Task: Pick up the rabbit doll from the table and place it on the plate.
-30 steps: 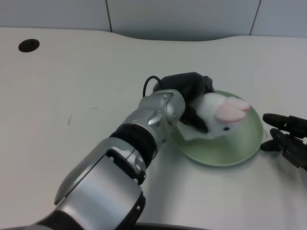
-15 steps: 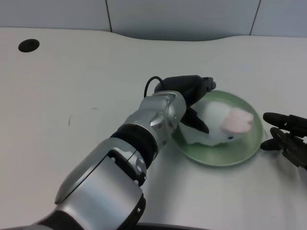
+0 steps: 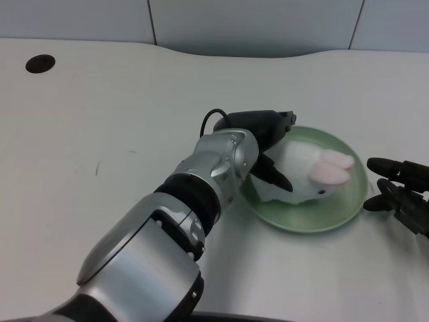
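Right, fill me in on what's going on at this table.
The robot's left hand is at the green plate, its black fingers against the left side of the white rabbit doll. The doll, with pink ears, lies on the plate. Whether the hand grips the doll or only touches it cannot be told from this view. The right hand sits beside the plate's right edge, holding nothing. By how things lie, the doll is on the plate and the hand has not yet pulled clear.

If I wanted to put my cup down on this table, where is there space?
The wide white table left of the left hand, up to the round hole, is bare. It is crowded around the green plate, which holds the rabbit doll.
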{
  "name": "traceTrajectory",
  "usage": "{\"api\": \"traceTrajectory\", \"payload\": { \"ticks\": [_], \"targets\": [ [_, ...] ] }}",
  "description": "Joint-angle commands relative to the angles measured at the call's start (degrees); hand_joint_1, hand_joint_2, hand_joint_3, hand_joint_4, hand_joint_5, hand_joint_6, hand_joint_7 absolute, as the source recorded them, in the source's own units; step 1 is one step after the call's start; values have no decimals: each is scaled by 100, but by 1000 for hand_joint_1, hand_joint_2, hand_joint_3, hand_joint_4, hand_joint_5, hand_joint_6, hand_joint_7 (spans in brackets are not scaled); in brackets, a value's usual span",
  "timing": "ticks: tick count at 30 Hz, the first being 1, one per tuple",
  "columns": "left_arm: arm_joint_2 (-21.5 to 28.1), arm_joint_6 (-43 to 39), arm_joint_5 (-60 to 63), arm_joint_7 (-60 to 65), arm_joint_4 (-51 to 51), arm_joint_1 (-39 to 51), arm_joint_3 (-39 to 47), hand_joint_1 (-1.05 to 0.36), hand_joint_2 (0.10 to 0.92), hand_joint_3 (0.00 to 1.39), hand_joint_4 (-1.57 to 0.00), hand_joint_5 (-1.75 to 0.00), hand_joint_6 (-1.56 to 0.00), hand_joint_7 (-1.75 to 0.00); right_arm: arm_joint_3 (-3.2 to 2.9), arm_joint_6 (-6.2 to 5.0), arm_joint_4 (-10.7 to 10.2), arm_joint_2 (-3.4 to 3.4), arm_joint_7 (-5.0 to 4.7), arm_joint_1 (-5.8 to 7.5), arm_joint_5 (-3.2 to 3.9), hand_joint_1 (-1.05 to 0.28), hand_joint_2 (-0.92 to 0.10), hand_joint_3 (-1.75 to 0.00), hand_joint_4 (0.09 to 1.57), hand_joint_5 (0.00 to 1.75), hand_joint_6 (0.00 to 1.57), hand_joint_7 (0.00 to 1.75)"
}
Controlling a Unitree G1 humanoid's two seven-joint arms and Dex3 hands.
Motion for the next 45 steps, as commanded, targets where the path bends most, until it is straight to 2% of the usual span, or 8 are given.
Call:
{"api": "traceTrajectory", "payload": {
  "ticks": [1,17,26,29,32,38,41,45],
  "targets": [
    [115,-124,-142,-181,-35,-179,163,-779,878,7,1,1,-56,-1,-90,64,74,-51,10,-4,114,-400,-921,-277,702,990,991,7],
    [1049,-1233,-1506,-1468,-512,-257,1501,-896,921,95,1,1,-48,-10,-47,107,335,-194,-121,-221,54,-420,-921,-266,701,942,982,1],
    [1529,-1957,-2742,-1761,-1320,1053,2551,-721,921,286,-164,-98,-210,-77,-126,143,422,-259,37,-279,143,-418,-921,-252,717,928,997,9],
    [1682,-2226,-3138,-1718,-1884,1768,2902,-655,921,306,-277,-284,-338,-72,-152,158,442,-281,69,-292,145,-416,-921,-257,704,918,1001,11],
    [1823,-2134,-3449,-1778,-2570,2411,3129,-580,921,304,-295,-871,-510,-49,-208,228,448,-293,129,-316,187,-410,-921,-260,705,917,1002,11],
    [1919,-1405,-4141,-1958,-3809,3549,3450,-590,921,287,-342,-1283,-740,-152,-177,194,487,-356,44,-343,62,-406,-921,-266,708,922,989,4],
    [1978,-571,-4570,-2126,-4519,4094,3572,-514,921,357,-323,-1448,-753,-225,-218,238,514,-364,139,-369,120,-400,-921,-265,705,920,991,5],
    [2126,-223,-4620,-2198,-4894,4592,3557,-474,921,418,-442,-1492,-782,-312,-215,233,516,-365,106,-373,101,-409,-921,-257,712,920,997,8]
  ]
}}
